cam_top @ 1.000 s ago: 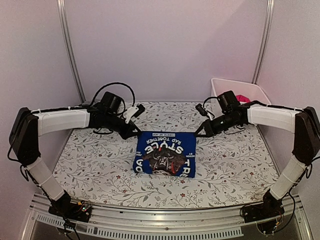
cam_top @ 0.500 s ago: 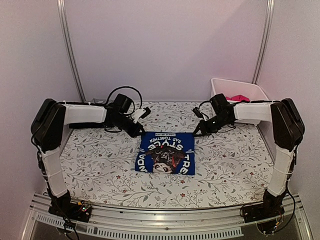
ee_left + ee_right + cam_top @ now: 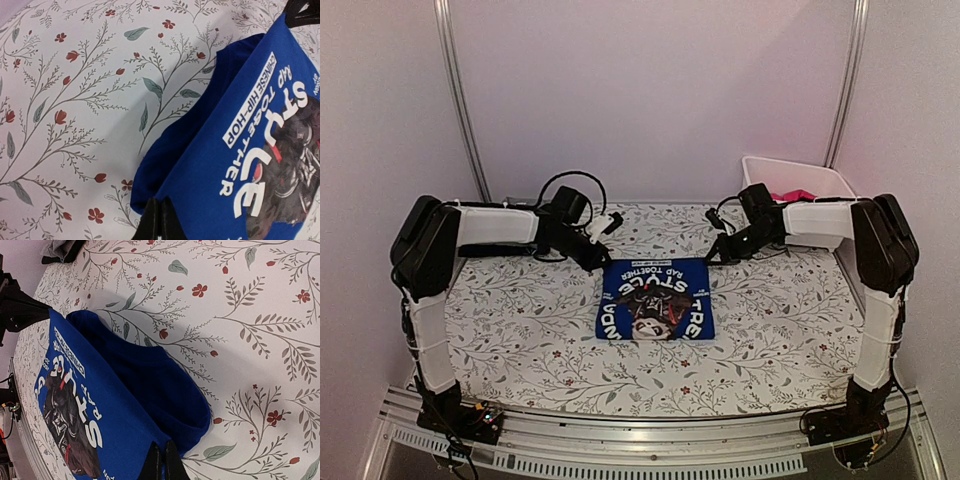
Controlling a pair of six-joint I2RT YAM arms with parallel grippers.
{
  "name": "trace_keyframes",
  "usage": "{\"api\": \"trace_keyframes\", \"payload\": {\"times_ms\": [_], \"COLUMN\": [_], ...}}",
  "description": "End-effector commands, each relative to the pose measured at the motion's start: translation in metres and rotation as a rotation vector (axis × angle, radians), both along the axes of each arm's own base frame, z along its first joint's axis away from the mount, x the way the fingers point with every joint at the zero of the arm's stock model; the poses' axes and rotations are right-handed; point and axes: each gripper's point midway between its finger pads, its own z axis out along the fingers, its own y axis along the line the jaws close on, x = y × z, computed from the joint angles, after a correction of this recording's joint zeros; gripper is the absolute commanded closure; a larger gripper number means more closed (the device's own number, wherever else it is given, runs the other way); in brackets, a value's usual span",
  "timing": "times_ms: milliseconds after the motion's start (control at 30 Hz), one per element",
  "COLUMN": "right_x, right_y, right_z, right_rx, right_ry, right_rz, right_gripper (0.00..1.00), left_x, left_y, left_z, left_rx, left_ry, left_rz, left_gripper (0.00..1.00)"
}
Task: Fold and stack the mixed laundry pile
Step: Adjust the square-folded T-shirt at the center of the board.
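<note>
**Floral tablecloth, one blue shirt, both grippers clamped on its far edge**

Pale walls (image 3: 650, 90) on three sides, flowered tablecloth (image 3: 510, 320) below, and all the action is at the middle of the table. Left gripper (image 3: 601, 265) first: its wrist view shows the two black fingers (image 3: 150, 222) pressed tight together, with the edge of the blue shirt (image 3: 655, 300) nipped between them at the far left corner. Right gripper (image 3: 713, 257), same story at the far right corner: fingers (image 3: 171, 462) closed flat on the blue hem, no gap showing.

Between the two grips the shirt's printed layer runs straight and taut. Under it, a plain blue layer sags out toward the far side in a soft curved lip, clear in both wrist views.

From above, the shirt is a neat, roughly square packet, print side up. White block letters, a small white label strip near the far edge, and a dark figure with touches of red in the middle. The lettering reads upside down from the near side. Near edge lies flat on the tablecloth.

Both arms reach in from the sides, elbows high.

Out wide: a white bin (image 3: 756, 171) at the far right corner holds a pink garment (image 3: 794, 195). Some grey cloth (image 3: 62, 247) sits at the far left edge, seen from the right wrist.
</note>
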Motion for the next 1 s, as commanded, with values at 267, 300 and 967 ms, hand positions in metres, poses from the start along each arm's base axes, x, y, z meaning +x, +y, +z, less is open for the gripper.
{"api": "trace_keyframes", "payload": {"times_ms": [267, 300, 967], "right_x": [0.04, 0.042, 0.076], "right_y": [0.002, 0.003, 0.0], "right_z": [-0.032, -0.036, 0.077], "right_rx": [-0.023, -0.025, 0.032], "right_ry": [-0.006, -0.001, -0.183], "right_rz": [-0.054, -0.056, -0.156], "right_gripper": [1.0, 1.0, 0.33], "left_x": [0.034, 0.036, 0.075], "left_y": [0.015, 0.015, 0.035], "left_z": [-0.039, -0.044, 0.072], "left_rx": [0.037, 0.042, -0.153], "left_ry": [0.009, 0.018, -0.143], "left_rz": [0.107, 0.112, 0.251], "left_gripper": [1.0, 1.0, 0.0]}}
